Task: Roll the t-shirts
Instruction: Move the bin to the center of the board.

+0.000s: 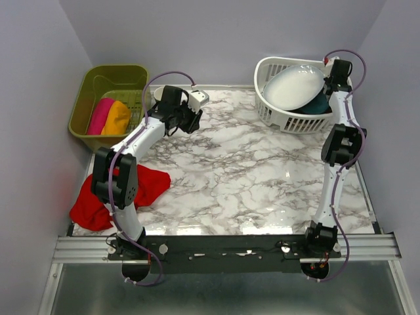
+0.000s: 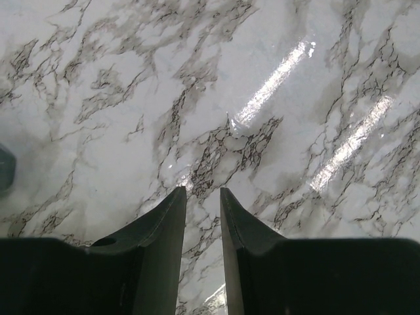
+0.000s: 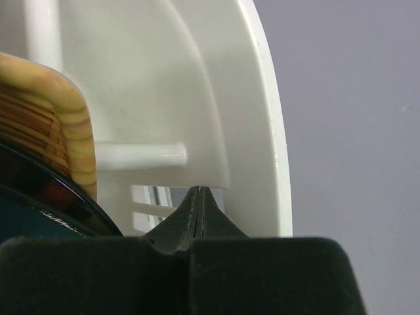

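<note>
A bright red t-shirt [image 1: 147,186] lies crumpled at the table's near left corner, partly behind my left arm. Pink [image 1: 100,114] and orange [image 1: 117,118] t-shirts sit rolled side by side in the green basket [image 1: 98,77] at the far left. My left gripper [image 1: 194,122] hovers over bare marble right of that basket. In the left wrist view its jaws [image 2: 203,191] stand a little apart with only marble between them. My right gripper [image 3: 202,191] is shut and empty, its tips against the inner wall of the white basket [image 3: 216,85] at the far right.
The white laundry basket [image 1: 272,115] holds a white plate [image 1: 293,86] and a teal dish [image 1: 319,105]. The right wrist view shows a wooden-rimmed piece [image 3: 62,118] beside the gripper. Purple walls enclose the marble table [image 1: 249,177] on three sides.
</note>
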Controlling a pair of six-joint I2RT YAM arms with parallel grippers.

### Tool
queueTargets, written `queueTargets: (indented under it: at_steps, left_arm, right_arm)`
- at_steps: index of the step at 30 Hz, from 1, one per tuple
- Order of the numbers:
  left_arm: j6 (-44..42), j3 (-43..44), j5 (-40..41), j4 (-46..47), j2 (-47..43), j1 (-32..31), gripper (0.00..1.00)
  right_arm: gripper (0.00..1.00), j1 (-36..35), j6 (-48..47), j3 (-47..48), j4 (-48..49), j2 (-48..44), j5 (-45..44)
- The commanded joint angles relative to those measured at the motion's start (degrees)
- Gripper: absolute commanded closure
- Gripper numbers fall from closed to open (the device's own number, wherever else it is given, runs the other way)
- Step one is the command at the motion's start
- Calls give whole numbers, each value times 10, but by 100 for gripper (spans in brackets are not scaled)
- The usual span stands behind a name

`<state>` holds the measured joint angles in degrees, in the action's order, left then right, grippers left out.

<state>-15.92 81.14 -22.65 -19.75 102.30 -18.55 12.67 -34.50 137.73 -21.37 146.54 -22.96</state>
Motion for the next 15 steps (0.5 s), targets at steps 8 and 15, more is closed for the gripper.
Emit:
queueTargets:
  at_steps: [8,15]
  left_arm:
    - [-34,3,28,-44,-36,15,54]
    - [-198,-40,9,-222,-150,101,40]
  right_arm:
    - [99,88,37,7,-9,-18,-24]
    - [47,30,82,-149,-55,-201,39]
